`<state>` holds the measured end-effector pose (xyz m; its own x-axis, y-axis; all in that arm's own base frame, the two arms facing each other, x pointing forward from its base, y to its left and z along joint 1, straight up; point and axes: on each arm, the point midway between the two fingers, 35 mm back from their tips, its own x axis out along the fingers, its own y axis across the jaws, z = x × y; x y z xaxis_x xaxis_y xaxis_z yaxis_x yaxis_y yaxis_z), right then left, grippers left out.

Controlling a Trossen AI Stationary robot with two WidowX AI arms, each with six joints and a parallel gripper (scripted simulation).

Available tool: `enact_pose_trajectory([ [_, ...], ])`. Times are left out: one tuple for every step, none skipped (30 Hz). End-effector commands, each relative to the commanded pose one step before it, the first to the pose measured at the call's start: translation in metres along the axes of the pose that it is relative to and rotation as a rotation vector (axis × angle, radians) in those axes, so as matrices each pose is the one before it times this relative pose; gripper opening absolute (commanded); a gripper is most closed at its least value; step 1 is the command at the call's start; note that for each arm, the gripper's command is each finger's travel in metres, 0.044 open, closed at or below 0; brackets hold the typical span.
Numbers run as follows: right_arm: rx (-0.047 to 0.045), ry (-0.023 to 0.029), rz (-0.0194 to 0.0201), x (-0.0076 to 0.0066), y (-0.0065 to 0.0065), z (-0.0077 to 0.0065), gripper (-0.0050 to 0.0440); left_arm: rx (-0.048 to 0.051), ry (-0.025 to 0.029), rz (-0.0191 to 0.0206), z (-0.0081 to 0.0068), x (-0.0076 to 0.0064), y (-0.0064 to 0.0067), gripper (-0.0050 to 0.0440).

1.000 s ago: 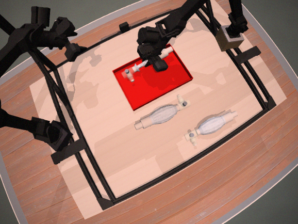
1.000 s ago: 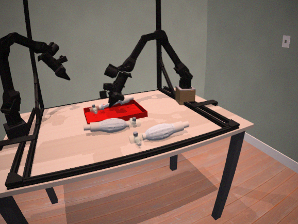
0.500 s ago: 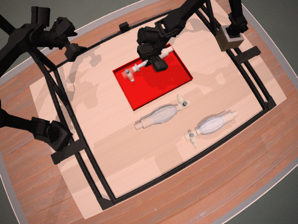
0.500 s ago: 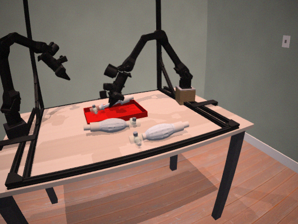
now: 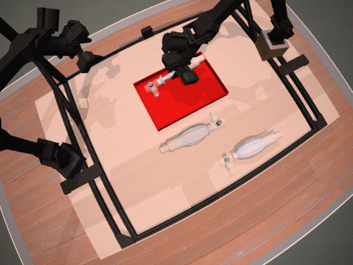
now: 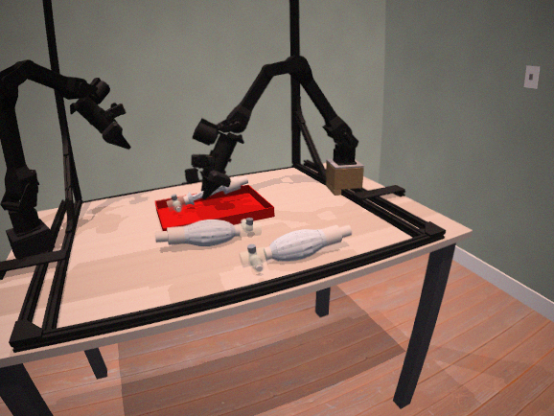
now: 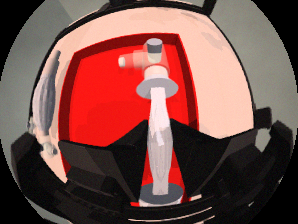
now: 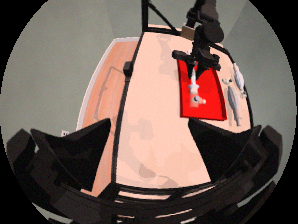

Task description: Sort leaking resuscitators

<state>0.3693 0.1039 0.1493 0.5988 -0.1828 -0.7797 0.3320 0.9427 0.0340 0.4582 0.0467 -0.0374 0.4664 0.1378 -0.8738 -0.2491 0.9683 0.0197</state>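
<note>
Resuscitator [image 5: 166, 78] [image 6: 236, 186] [image 7: 161, 145] [image 8: 194, 82] clamped in left gripper [image 5: 174, 74] [image 6: 206, 196] [image 7: 158, 122] [image 8: 192, 80], bag pinched narrow, over tray [image 5: 193, 112] [image 6: 266, 212] [image 7: 64, 112] [image 8: 202, 118]. Port untouched (so this squeeze proves no leak). Near unit [image 5: 195, 134] [image 6: 211, 233] [image 7: 45, 100] [image 8: 233, 100] beside tray, outer unit [image 5: 251, 148] [image 6: 297, 244] [image 8: 238, 77] beyond, both on table [image 5: 146, 195] [image 6: 120, 288]. Right gripper [image 5: 100, 57] [image 6: 128, 147] [image 8: 150, 120] open, empty, well apart. Placement looks nearly done; release, bag recovery, low rest remain. Whether outside pair is sound: cannot tell.

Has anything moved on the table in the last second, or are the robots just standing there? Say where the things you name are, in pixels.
Nothing visibly changed. The left gripper [image 5: 174, 76] [image 6: 206, 196] [image 7: 158, 122] is at the same spot over the red tray [image 5: 159, 127] [image 6: 268, 211] [image 7: 100, 110] [image 8: 200, 116], shut on the squeezed bag [image 7: 160, 145] of one resuscitator. The other two resuscitators [image 5: 195, 134] [image 6: 211, 232] and [image 5: 251, 148] [image 6: 297, 244] lie where they were, outside the tray; the right arm is likewise unmoved.
</note>
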Motion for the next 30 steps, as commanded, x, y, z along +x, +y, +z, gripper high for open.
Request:
enact_pose_trajectory([
  [-0.00149, 0.00152, 0.00218, 0.00021, 0.00051, -0.00050, 0.0440, 0.00062, -0.00944, -0.00308, 0.00717, -0.00078, -0.00102, 0.0000],
  [0.00000, 0.00000, 0.00000, 0.00000, 0.00000, 0.00000, 0.0440, 0.00000, 0.00000, 0.00000, 0.00000, 0.00000, 0.00000, 0.0000],
  [0.00000, 0.00000, 0.00000, 0.00000, 0.00000, 0.00000, 0.0440, 0.00000, 0.00000, 0.00000, 0.00000, 0.00000, 0.00000, 0.0000],
  [0.00000, 0.00000, 0.00000, 0.00000, 0.00000, 0.00000, 0.0440, 0.00000, 0.00000, 0.00000, 0.00000, 0.00000, 0.00000, 0.0000],
  [0.00000, 0.00000, 0.00000, 0.00000, 0.00000, 0.00000, 0.0440, 0.00000, 0.00000, 0.00000, 0.00000, 0.00000, 0.00000, 0.0000],
  [0.00000, 0.00000, 0.00000, 0.00000, 0.00000, 0.00000, 0.0440, 0.00000, 0.00000, 0.00000, 0.00000, 0.00000, 0.00000, 0.0000],
  [0.00000, 0.00000, 0.00000, 0.00000, 0.00000, 0.00000, 0.0440, 0.00000, 0.00000, 0.00000, 0.00000, 0.00000, 0.00000, 0.0000],
  [0.00000, 0.00000, 0.00000, 0.00000, 0.00000, 0.00000, 0.0440, 0.00000, 0.00000, 0.00000, 0.00000, 0.00000, 0.00000, 0.0000],
  [0.00000, 0.00000, 0.00000, 0.00000, 0.00000, 0.00000, 0.0440, 0.00000, 0.00000, 0.00000, 0.00000, 0.00000, 0.00000, 0.0000],
  [0.00000, 0.00000, 0.00000, 0.00000, 0.00000, 0.00000, 0.0440, 0.00000, 0.00000, 0.00000, 0.00000, 0.00000, 0.00000, 0.0000],
  [0.00000, 0.00000, 0.00000, 0.00000, 0.00000, 0.00000, 0.0440, 0.00000, 0.00000, 0.00000, 0.00000, 0.00000, 0.00000, 0.0000],
  [0.00000, 0.00000, 0.00000, 0.00000, 0.00000, 0.00000, 0.0440, 0.00000, 0.00000, 0.00000, 0.00000, 0.00000, 0.00000, 0.0000],
  [0.00000, 0.00000, 0.00000, 0.00000, 0.00000, 0.00000, 0.0440, 0.00000, 0.00000, 0.00000, 0.00000, 0.00000, 0.00000, 0.0000],
  [0.00000, 0.00000, 0.00000, 0.00000, 0.00000, 0.00000, 0.0440, 0.00000, 0.00000, 0.00000, 0.00000, 0.00000, 0.00000, 0.0000],
  [0.00023, -0.00127, 0.00080, -0.00027, 0.00023, 0.00023, 0.0440, -0.00008, 0.01232, 0.00348, -0.00514, 0.00108, 0.00086, 0.0440],
  [0.00000, 0.00000, 0.00000, 0.00000, 0.00000, 0.00000, 0.0440, 0.00000, 0.00000, 0.00000, 0.00000, 0.00000, 0.00000, 0.0440],
  [0.00000, 0.00000, 0.00000, 0.00000, 0.00000, 0.00000, 0.0440, 0.00000, 0.00000, 0.00000, 0.00000, 0.00000, 0.00000, 0.0440],
  [0.00000, 0.00000, 0.00000, 0.00000, 0.00000, 0.00000, 0.0440, 0.00000, 0.00000, 0.00000, 0.00000, 0.00000, 0.00000, 0.0440],
  [0.00000, 0.00000, 0.00000, 0.00000, 0.00000, 0.00000, 0.0440, 0.00000, 0.00000, 0.00000, 0.00000, 0.00000, 0.00000, 0.0440],
  [0.00000, 0.00000, 0.00000, 0.00000, 0.00000, 0.00000, 0.0440, 0.00000, 0.00000, 0.00000, 0.00000, 0.00000, 0.00000, 0.0440],
  [0.00000, 0.00000, 0.00000, 0.00000, 0.00000, 0.00000, 0.0440, 0.00000, 0.00000, 0.00000, 0.00000, 0.00000, 0.00000, 0.0440],
  [0.00000, 0.00000, 0.00000, 0.00000, 0.00000, 0.00000, 0.0440, 0.00000, 0.00000, 0.00000, 0.00000, 0.00000, 0.00000, 0.0440],
  [0.00000, 0.00000, 0.00000, 0.00000, 0.00000, 0.00000, 0.0440, 0.00000, 0.00000, 0.00000, 0.00000, 0.00000, 0.00000, 0.0440],
  [0.00000, 0.00000, 0.00000, 0.00000, 0.00000, 0.00000, 0.0440, 0.00000, 0.00000, 0.00000, 0.00000, 0.00000, 0.00000, 0.0440],
  [0.00000, 0.00000, 0.00000, 0.00000, 0.00000, 0.00000, 0.0440, 0.00000, 0.00000, 0.00000, 0.00000, 0.00000, 0.00000, 0.0440],
  [0.00000, 0.00000, 0.00000, 0.00000, 0.00000, 0.00000, 0.0440, 0.00000, 0.00000, 0.00000, 0.00000, 0.00000, 0.00000, 0.0440],
  [0.00000, 0.00000, 0.00000, 0.00000, 0.00000, 0.00000, 0.0440, 0.00000, 0.00000, 0.00000, 0.00000, 0.00000, 0.00000, 0.0440],
  [0.00000, 0.00000, 0.00000, 0.00000, 0.00000, 0.00000, 0.0440, 0.00000, 0.00000, 0.00000, 0.00000, 0.00000, 0.00000, 0.0440],
  [0.00000, 0.00000, 0.00000, 0.00000, 0.00000, 0.00000, 0.0440, 0.00000, 0.00000, 0.00000, 0.00000, 0.00000, 0.00000, 0.0440],
  [0.00000, 0.00000, 0.00000, 0.00000, 0.00000, 0.00000, 0.0440, 0.00000, 0.00000, 0.00000, 0.00000, 0.00000, 0.00000, 0.0440],
])
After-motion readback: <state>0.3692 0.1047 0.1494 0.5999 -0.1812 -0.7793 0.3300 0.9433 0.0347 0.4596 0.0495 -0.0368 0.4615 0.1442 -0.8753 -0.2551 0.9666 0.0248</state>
